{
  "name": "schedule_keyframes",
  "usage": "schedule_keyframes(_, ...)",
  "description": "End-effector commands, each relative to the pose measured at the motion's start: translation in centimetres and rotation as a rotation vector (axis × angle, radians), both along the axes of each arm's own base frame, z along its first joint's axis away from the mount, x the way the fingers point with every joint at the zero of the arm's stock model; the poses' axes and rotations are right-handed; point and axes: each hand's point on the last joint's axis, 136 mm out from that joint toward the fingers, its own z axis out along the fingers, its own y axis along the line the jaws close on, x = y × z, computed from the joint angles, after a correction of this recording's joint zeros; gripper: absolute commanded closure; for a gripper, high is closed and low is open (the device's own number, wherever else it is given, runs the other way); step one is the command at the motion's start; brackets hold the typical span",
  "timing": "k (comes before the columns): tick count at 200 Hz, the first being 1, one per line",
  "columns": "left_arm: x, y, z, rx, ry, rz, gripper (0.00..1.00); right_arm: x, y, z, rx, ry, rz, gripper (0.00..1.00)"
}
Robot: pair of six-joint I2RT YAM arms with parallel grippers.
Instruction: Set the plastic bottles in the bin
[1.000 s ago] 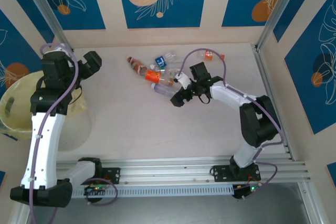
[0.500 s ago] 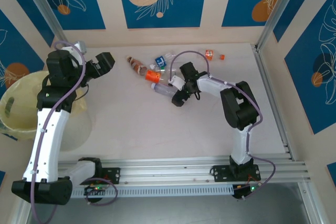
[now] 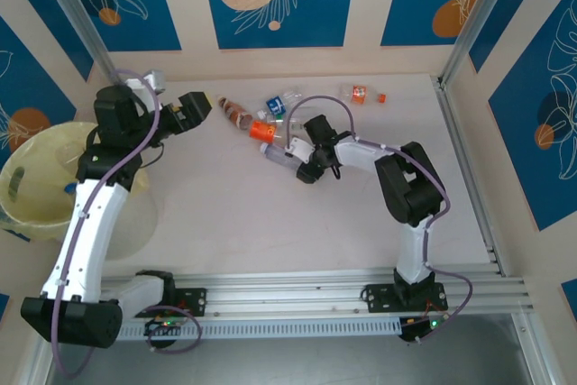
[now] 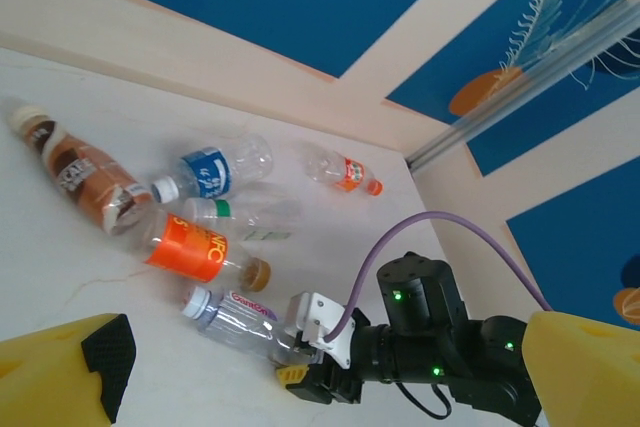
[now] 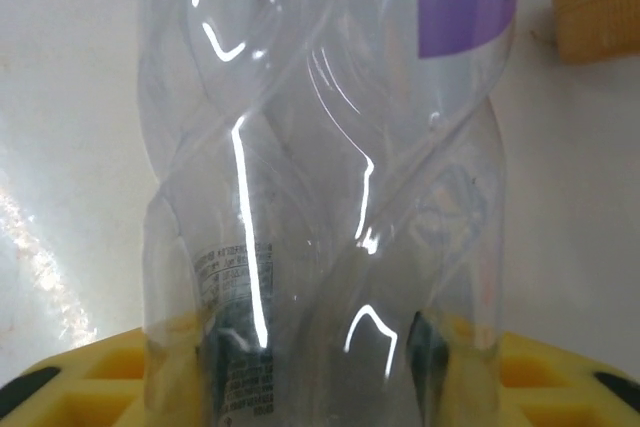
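Gripping clear bottle [image 4: 245,322], right gripper [image 3: 297,165]; left gripper [image 3: 198,110] agape; six bottles [image 4: 190,247] outside one bin [image 3: 27,164].

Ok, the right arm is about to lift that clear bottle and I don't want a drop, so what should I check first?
1. Right gripper shut on the clear purple-labelled bottle: ok, the bottle is squeezed between its fingers.
2. Grip placed mid-bottle: not ok, it pinches the base end.
3. Orange-labelled bottle apart from the held one: cannot tell, its cap lies very close.
4. Left gripper open and empty: ok.
5. Path to the bin free: not ok, the left arm stands between.
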Motion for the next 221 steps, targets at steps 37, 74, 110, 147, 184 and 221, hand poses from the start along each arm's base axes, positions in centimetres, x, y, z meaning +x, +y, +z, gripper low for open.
schedule_keyframes(37, 1.0, -4.9, -0.5, -0.027, 0.012, -0.142, 0.0, -1.2, 0.7, 6.7, 0.238, -0.131, -0.04, 0.57)
schedule_keyframes(74, 1.1, -6.9, -1.5, -0.003, 0.024, -0.195, 0.0, -2.5, 1.0, 9.6, 0.372, -0.148, -0.062, 0.57)
schedule_keyframes(110, 1.3, -8.4, -4.7, 0.067, -0.044, -0.265, 0.0, -3.0, 3.0, 14.9, 0.636, -0.16, -0.081, 0.58)
schedule_keyframes(147, 2.0, -10.4, -6.1, -0.097, -0.091, -0.31, 0.0, -3.9, 5.8, 19.3, 0.867, -0.083, -0.059, 0.57)
schedule_keyframes(184, 2.1, -12.8, -7.1, -0.146, -0.113, -0.37, 0.0, -4.5, 8.2, 21.3, 0.943, 0.019, -0.039, 0.56)
schedule_keyframes(221, 3.2, -13.7, -7.0, -0.226, -0.132, -0.364, 0.0, -5.7, 10.0, 22.7, 0.976, 0.048, 0.004, 0.54)
